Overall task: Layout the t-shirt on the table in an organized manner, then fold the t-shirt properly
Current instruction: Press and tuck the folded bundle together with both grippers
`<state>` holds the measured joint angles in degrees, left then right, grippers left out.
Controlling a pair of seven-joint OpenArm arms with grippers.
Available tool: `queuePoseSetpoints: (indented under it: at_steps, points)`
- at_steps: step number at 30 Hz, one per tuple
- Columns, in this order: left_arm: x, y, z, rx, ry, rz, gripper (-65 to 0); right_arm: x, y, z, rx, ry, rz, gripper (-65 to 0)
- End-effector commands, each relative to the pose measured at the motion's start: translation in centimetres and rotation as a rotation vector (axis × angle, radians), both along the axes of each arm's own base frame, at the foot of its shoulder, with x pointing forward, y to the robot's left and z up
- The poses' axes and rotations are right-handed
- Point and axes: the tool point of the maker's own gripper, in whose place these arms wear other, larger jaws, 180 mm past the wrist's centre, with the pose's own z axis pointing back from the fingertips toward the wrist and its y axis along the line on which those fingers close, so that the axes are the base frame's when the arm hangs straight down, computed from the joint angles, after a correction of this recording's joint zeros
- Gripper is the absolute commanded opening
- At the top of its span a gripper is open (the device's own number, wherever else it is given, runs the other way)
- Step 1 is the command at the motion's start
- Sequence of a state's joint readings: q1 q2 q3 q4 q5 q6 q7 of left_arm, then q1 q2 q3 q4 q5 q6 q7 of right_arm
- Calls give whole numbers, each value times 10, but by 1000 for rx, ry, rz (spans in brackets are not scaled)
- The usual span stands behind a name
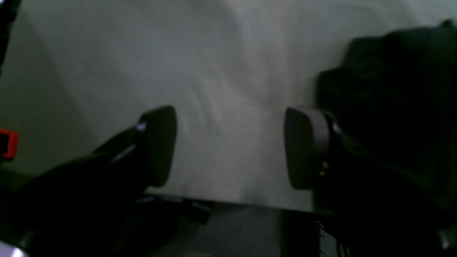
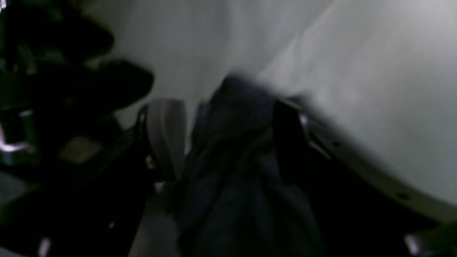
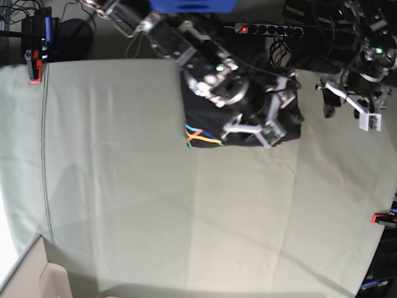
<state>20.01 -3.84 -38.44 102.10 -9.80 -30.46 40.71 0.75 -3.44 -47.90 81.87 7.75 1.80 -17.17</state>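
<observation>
The t-shirt (image 3: 201, 118) lies bunched in a dark heap at the far middle of the table (image 3: 124, 186), its coloured crossed-stripe mark (image 3: 200, 136) showing at the front left. My right gripper (image 3: 251, 127) hangs over the heap. In the right wrist view the right gripper (image 2: 228, 139) is open, and a ridge of t-shirt fabric (image 2: 232, 185) stands between its fingers without being pinched. My left gripper (image 1: 230, 146) is open over bare table cloth, with nothing between its pads. In the left wrist view the t-shirt (image 1: 392, 92) lies just to its right.
Red-orange clamps sit at the table's far left corner (image 3: 35, 71) and right edge (image 3: 381, 218); one clamp (image 1: 8, 142) shows in the left wrist view. A power strip (image 3: 270, 29) and cables lie behind the table. The table's edge (image 1: 250, 204) runs close under the left gripper.
</observation>
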Motion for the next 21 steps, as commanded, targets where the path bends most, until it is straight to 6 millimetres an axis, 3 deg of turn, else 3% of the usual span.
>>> queuePoseSetpoints:
  at_steps: [1, 10, 13, 17, 21]
  points:
    - [6, 0, 13, 4, -39, -9, -200, 6, 0, 15, 37, -40, -6, -261]
    - [3, -16, 30, -34, 1, -47, -200, 51, -106, -3, -70, -66, -213, -261]
    - [1, -24, 30, -70, 20, -58, -200, 55, -135, -10, -101, -65, -263, -261]
    - [3, -50, 26, -155, 25, -107, -195, 59, -161, -17, -120, -45, -329, -261]
    - [5, -73, 23, -190, 32, -164, -149, 57, -166, -20, -122, -35, -344, -261]
